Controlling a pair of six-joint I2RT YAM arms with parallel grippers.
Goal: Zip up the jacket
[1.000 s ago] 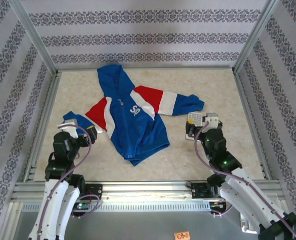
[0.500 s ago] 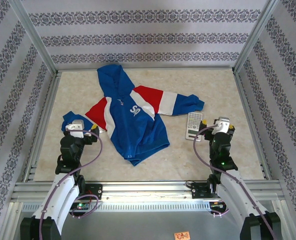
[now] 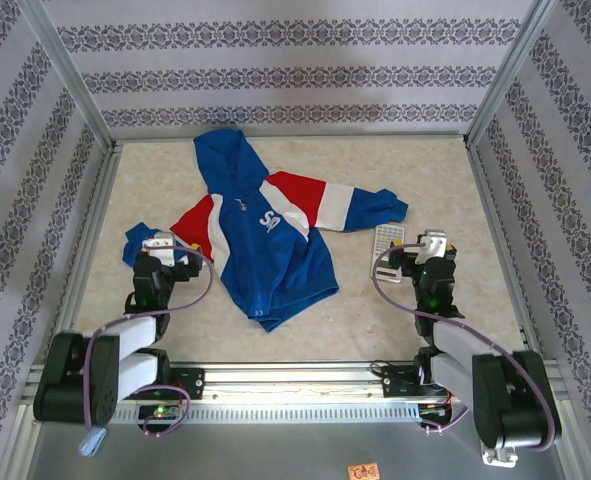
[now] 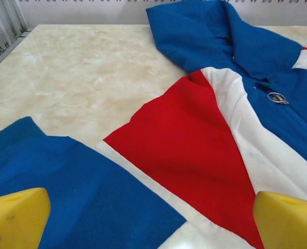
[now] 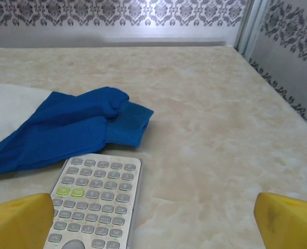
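left gripper [image 3: 161, 246] jaws spread wide, empty, over the jacket [image 3: 265, 240] near sleeve end, right gripper [image 3: 432, 243] spread wide, empty, over calculator [image 5: 93, 205] near end, jacket flat mid-table [image 3: 415, 170], zipper pull [image 4: 277, 97] near collar, hood [image 3: 220, 160] farthest

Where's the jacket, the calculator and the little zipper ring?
jacket [image 3: 270, 265], top external view, on its blue front panel.
calculator [image 5: 96, 202], right wrist view, on its grey keys.
zipper ring [image 4: 277, 97], left wrist view, on the metal loop.
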